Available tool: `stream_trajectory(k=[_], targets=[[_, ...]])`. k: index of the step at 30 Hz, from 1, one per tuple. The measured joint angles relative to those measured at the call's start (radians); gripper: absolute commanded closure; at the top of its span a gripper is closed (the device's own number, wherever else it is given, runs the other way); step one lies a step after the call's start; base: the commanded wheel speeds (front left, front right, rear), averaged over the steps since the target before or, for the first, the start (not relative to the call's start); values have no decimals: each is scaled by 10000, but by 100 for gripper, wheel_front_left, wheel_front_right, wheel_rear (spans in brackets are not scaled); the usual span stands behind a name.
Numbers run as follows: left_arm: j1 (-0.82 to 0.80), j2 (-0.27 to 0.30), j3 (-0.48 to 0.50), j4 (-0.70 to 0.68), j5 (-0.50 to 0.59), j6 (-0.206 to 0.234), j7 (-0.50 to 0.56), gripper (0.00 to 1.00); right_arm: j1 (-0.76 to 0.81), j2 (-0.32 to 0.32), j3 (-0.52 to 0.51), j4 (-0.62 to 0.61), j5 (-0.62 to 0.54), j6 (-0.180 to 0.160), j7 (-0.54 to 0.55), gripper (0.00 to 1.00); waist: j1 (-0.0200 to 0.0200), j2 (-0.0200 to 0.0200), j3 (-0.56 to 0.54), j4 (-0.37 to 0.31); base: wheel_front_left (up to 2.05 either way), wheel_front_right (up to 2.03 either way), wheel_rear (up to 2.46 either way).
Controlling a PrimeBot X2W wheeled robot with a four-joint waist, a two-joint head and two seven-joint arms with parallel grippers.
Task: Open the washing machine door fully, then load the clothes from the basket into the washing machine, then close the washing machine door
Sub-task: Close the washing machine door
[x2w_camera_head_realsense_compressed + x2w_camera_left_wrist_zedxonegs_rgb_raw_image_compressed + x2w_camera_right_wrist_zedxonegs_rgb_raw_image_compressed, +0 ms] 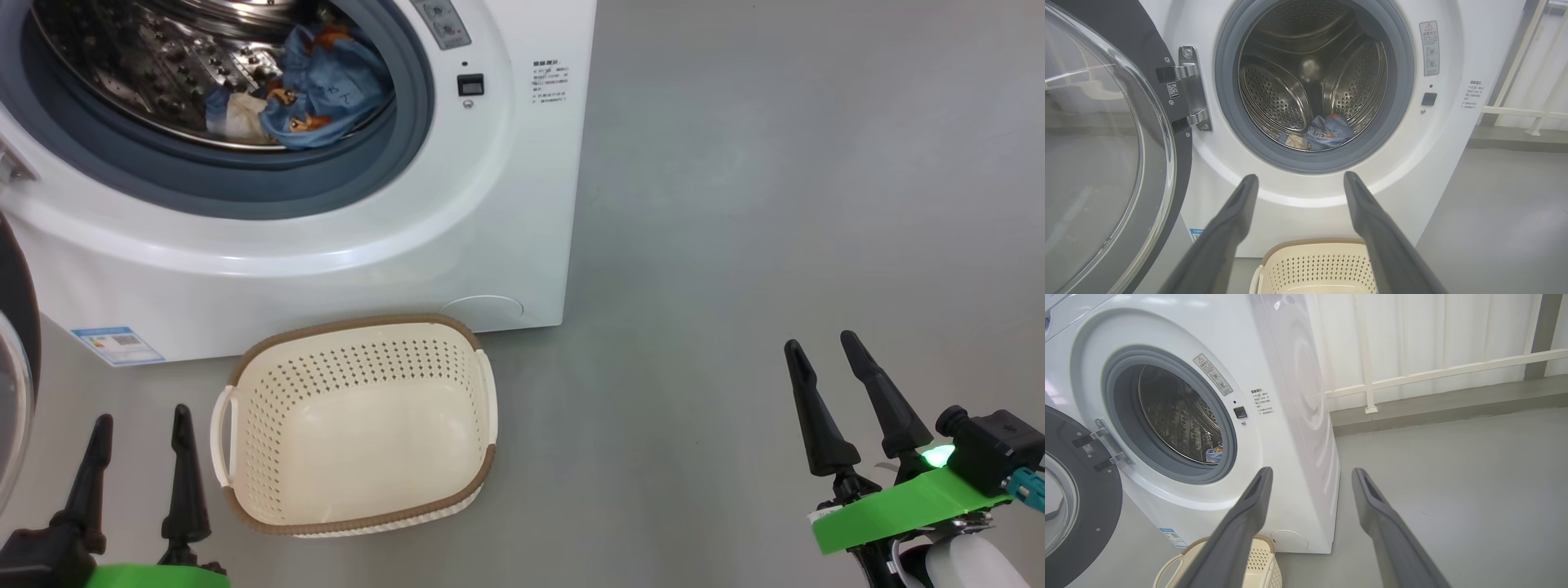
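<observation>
Grey floor [775,163] — white railing [1453,371] behind.

The right gripper [1311,470] hovers with its 2 dark fingers spread apart and empty, facing the washing machine [1274,396]. The washing machine door [1098,506] hangs wide open on its hinge at the left. A scrap of the blue clothes [1212,454] lies at the steel drum's lower edge. The basket [1259,561] sits on the grey floor [1453,477] just before the machine, partly behind the left finger.

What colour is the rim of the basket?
Brown, woven-looking, on the cream basket. The head view shows it best.
</observation>
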Motion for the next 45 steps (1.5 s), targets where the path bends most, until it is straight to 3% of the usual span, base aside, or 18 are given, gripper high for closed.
stream_trajectory(k=[9, 17, 29, 45], targets=[[0, -27, -33, -44, -73, 0, 0, 0, 0, 0, -17, -2, 0, 0, 0, 0, 0, 0, -21, 146, 0, 0, 0], [-1, -265, 125, -44, -247, 0, 0, 0, -14, -104, 84, -13, 0, 0, 0, 0, 1, 0, 45, 687, 0, 0, 0], [136, -581, 658, -144, -422, 0, 0, 0, -123, -410, 583, 19, 0, 0, 0, 0, 0, 0, 75, 1828, 0, 0, 0], [763, -623, 454, -142, -1103, 94, 0, 0, -314, -761, 1561, 261, 94, 0, 2, 0, 0, 0, -241, 3673, 0, 0, 0]])
